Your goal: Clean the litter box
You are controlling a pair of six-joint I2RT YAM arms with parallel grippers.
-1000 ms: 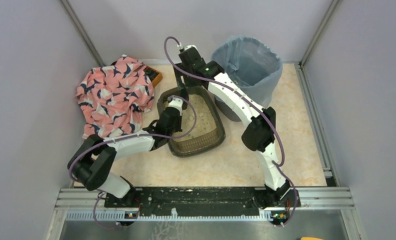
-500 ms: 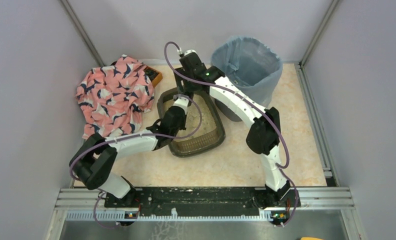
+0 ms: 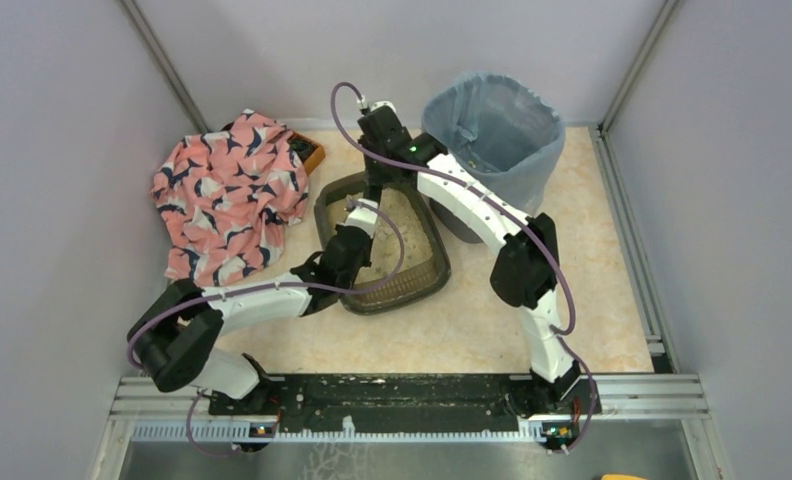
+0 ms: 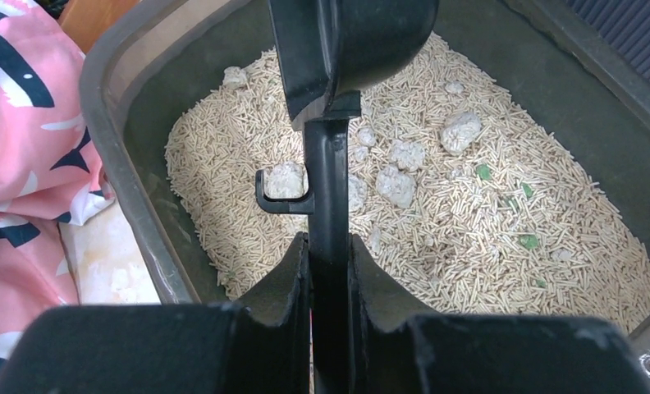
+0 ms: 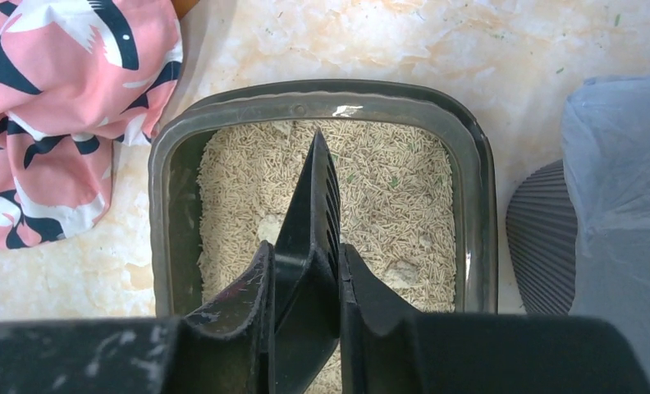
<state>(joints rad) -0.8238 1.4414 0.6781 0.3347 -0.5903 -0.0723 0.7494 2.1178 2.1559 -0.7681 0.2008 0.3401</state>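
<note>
The litter box (image 3: 427,270) is a dark tray mid-table holding beige pellets, pale clumps (image 4: 460,131) and a few green bits. Over its far half hangs a black slotted scoop (image 4: 328,189). My left gripper (image 4: 328,242) is shut on the scoop's handle, just below the handle's small hook. Coming from the far side, my right gripper (image 5: 305,250) is shut on the scoop's slotted head (image 5: 313,205), which shows edge-on. In the top view both grippers (image 3: 367,200) meet above the box's far end and the scoop is mostly hidden.
A round bin with a blue-grey liner (image 3: 492,130) stands just right of the box, its ribbed wall (image 5: 543,238) close to the rim. A pink patterned cloth (image 3: 232,190) lies heaped left of the box over an orange-brown object (image 3: 312,155). Grey walls enclose the table.
My right gripper has come down a little and shut on the scoop's head; earlier its jaws stood wide. The left arm has risen slightly over the box, still gripping the handle.
</note>
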